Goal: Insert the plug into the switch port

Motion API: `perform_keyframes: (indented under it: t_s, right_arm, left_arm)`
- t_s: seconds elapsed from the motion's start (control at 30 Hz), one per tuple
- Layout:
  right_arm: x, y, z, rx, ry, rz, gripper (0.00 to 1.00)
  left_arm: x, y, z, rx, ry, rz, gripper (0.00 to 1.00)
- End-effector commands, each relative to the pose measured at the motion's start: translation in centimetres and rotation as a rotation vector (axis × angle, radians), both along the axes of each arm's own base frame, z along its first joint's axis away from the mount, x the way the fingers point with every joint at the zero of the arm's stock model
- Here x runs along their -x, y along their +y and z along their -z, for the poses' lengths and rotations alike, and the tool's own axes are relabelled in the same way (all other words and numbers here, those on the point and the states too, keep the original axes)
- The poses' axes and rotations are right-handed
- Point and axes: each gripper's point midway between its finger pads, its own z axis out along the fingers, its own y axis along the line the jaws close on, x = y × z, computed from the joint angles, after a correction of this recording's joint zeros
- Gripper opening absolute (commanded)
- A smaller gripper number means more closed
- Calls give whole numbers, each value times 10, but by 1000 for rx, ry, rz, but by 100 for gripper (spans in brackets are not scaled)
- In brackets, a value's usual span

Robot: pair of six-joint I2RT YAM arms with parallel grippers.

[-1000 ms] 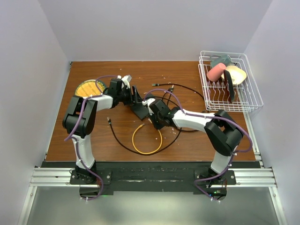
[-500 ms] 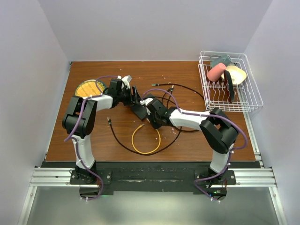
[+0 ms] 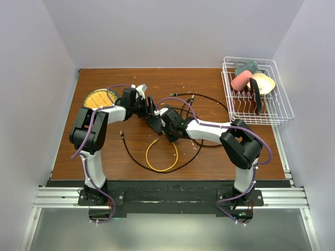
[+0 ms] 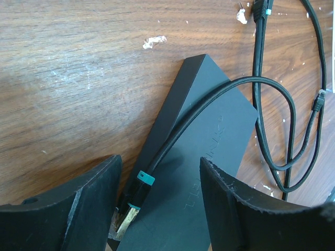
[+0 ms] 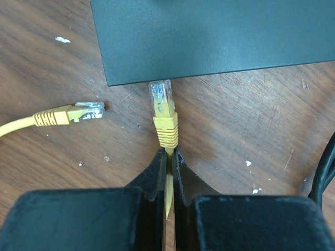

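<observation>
Wooden table (image 5: pixel 235 120): clear-tipped yellow plug (image 5: pixel 163 112) (ribbed boot).

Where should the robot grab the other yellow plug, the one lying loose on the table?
Grab the loose plug by its ribbed yellow boot, behind the clear tip, pinching its sides from above. It lies flat on the table, so only its top and sides are reachable, and the tip must stay bare to enter a port.
</observation>
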Motion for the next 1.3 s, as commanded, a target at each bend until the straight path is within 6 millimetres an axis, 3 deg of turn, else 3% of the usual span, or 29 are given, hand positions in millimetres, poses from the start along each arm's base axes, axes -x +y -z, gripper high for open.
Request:
perform_keyframes:
  t_s: [0.0,0.73,1.07,1.27]
  right_arm:
    - [2,4,3,22,29,12,0]
    - [12,16,6,28,142,-4,0]
    - [5,24,5,24,146,23,0]
    - [-2,22,-7,17,112,47,0]
  left_arm:
    - [24,2,13,-11,105,0,67]
    - [22,3,10,-14,99,-12,67]
    - [25,2,8,-9,94,3,67]
    - [27,4,11,-20,101,2,67]
